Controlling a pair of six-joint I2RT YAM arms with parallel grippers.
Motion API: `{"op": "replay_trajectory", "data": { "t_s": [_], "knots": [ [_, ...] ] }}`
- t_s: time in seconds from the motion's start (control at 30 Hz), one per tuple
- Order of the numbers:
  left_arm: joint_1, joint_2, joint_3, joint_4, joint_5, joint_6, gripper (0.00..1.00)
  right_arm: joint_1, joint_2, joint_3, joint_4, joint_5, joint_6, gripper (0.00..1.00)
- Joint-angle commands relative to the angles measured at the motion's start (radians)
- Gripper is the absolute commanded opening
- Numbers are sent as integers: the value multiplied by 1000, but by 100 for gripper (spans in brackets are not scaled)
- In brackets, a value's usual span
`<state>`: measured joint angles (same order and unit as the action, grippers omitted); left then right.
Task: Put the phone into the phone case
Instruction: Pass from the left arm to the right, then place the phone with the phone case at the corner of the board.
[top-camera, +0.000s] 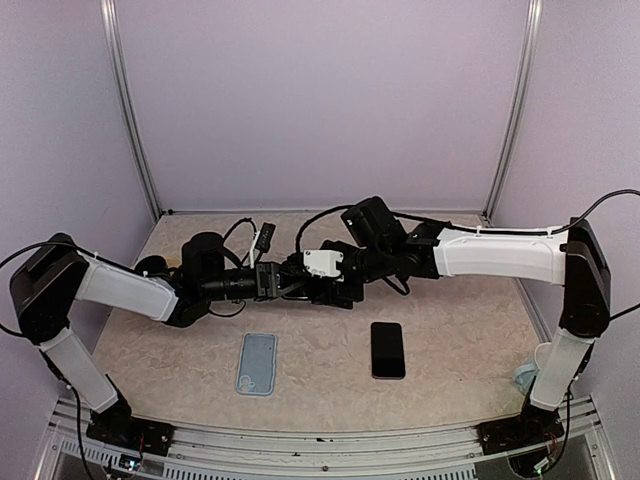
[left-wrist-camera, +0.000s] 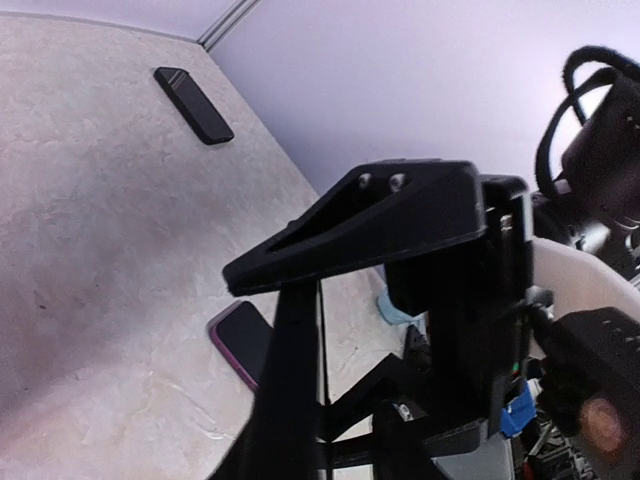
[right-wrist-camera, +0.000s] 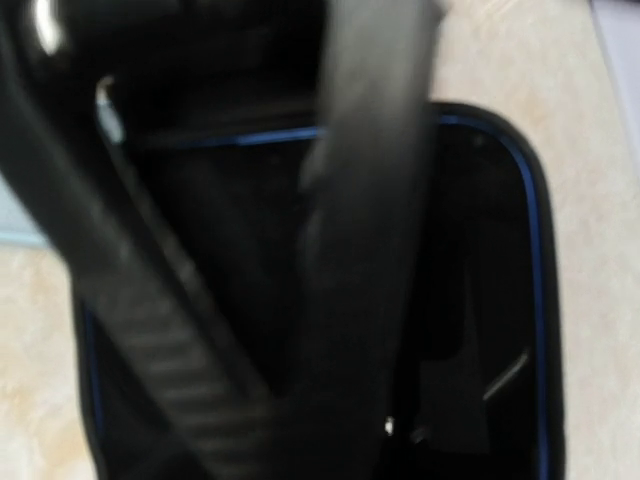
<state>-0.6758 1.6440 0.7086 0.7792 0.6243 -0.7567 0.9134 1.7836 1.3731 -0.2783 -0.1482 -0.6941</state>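
Down on the table (top-camera: 460, 330), the phone (top-camera: 388, 350) lies long-way front to back.
Right gripper (top-camera: 330, 291) is nearer than left gripper (top-camera: 292, 283); can't tell if either is open.

On the table (top-camera: 470, 330) the phone case (top-camera: 257, 363) lies left of the phone (top-camera: 388, 349), side by side but apart. Behind both, the left arm (top-camera: 130, 290) and right arm (top-camera: 495, 255) meet over the middle, perhaps touching.
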Motion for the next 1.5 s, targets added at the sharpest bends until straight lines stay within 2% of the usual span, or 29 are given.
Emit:
{"op": "replay_trajectory", "data": {
  "t_s": [0.0, 0.17, 0.37, 0.47, 0.5, 0.83, 1.1, 1.47],
  "knots": [
    [-1, -35, 19, 75, 3, 3, 40, -13, -17, 4, -14, 9, 33, 63],
    [11, -49, 1, 83, -17, -8, 63, -25, -25, -6, 11, 35, 67, 62],
    [29, -91, -38, 61, -110, -14, 83, -59, -19, 19, 0, 74, 126, 63],
    [45, -120, -61, 39, -167, -15, 97, -82, -12, 30, -5, 78, 163, 63],
    [50, -128, -70, 36, -182, -18, 99, -91, -11, 32, -6, 81, 176, 63],
    [91, -202, -133, 25, -278, -55, 99, -213, 14, 49, 37, 139, 370, 66],
    [94, -192, -132, 31, -274, -77, 99, -319, 77, 83, 85, 269, 594, 69],
    [94, -190, -148, 38, -277, -83, 99, -395, 171, 110, 154, 328, 852, 71]
  ]
}}
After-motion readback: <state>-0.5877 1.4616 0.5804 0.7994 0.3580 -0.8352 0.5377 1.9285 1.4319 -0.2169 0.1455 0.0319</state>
